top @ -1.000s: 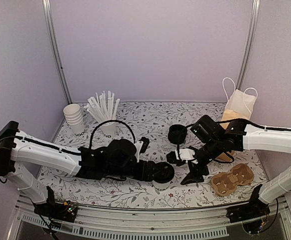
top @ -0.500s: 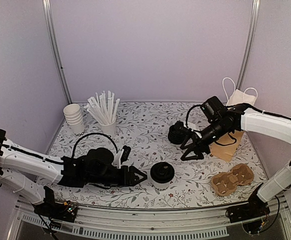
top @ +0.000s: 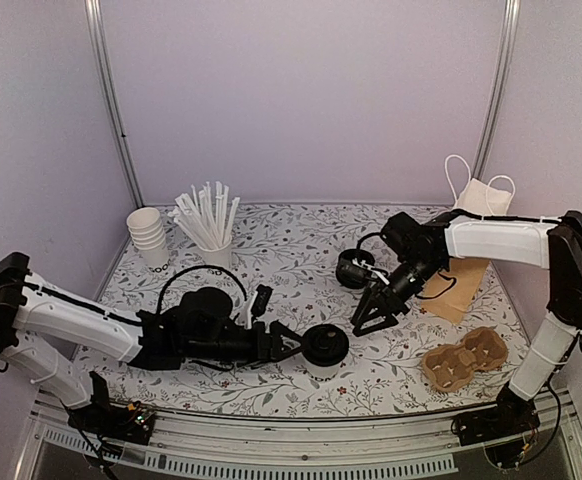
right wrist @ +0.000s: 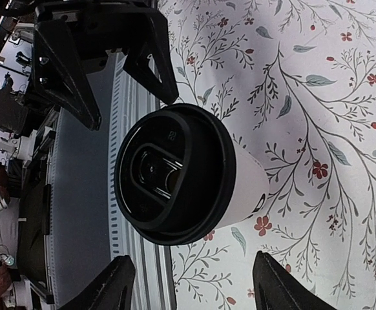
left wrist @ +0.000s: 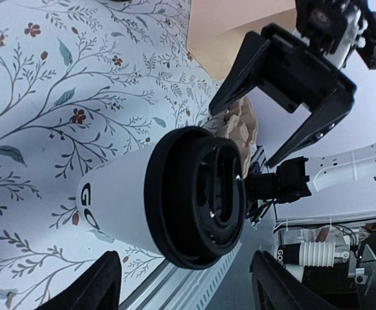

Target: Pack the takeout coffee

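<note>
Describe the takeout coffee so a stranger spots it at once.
On the floral table, look near the front middle, ahead of the left arm's open jaws. The takeout coffee stands alone: a white cup capped with a black lid, unlike the lidless cup stack far left or the bare lid stack.

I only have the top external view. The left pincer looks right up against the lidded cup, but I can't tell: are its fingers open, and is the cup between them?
Observer: The left wrist view shows the left pincer open, with the coffee cup just ahead of its fingertips and untouched.
Operator: Is the lid seated?
Observer: In the right wrist view the black lid sits evenly on the rim, as far round as shows.
Operator: Where's the right one aimed?
Observer: The right pincer is open and lined up on the cup, which is centred ahead of its fingers.
</note>
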